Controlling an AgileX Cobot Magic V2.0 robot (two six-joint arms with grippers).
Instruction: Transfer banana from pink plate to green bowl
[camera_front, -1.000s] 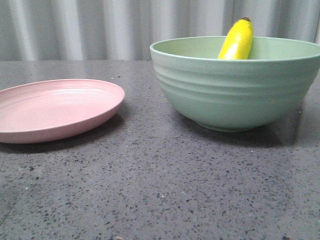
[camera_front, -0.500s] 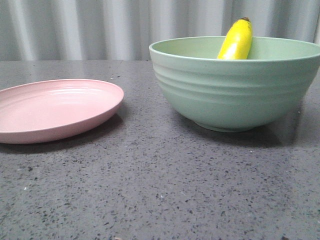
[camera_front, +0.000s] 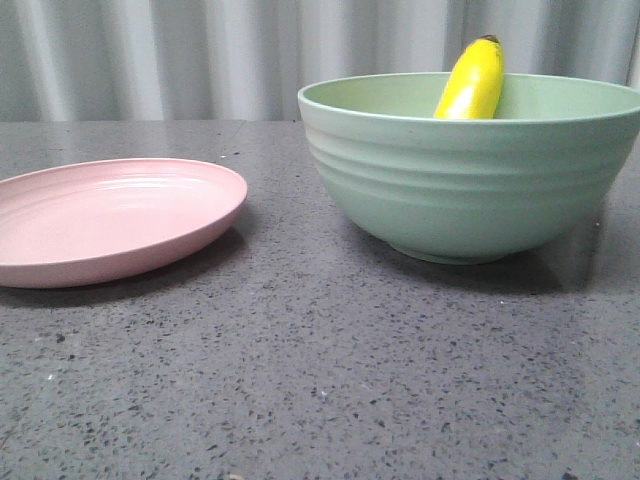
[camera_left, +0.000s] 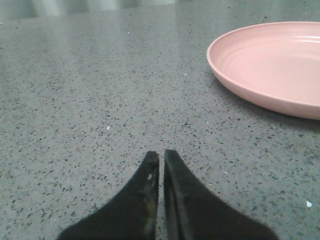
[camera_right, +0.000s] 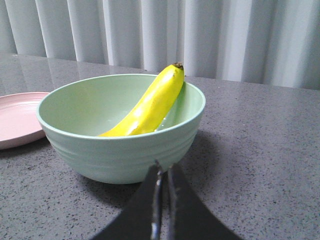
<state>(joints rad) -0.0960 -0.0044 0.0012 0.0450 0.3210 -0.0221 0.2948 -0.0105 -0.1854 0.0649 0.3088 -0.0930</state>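
The yellow banana (camera_front: 473, 80) leans inside the green bowl (camera_front: 470, 185) at the right, its dark tip above the far rim. In the right wrist view the banana (camera_right: 150, 102) lies slanted in the bowl (camera_right: 120, 150). The pink plate (camera_front: 110, 215) sits at the left with nothing on it; it also shows in the left wrist view (camera_left: 270, 65). My left gripper (camera_left: 161, 156) is shut and holds nothing, low over the bare table, apart from the plate. My right gripper (camera_right: 164, 169) is shut and holds nothing, just outside the bowl. Neither gripper shows in the front view.
The dark speckled stone table (camera_front: 320, 380) carries both dishes. A pale pleated curtain (camera_front: 200, 55) hangs behind the table's far edge. The plate's edge also shows in the right wrist view (camera_right: 15, 120), beside the bowl.
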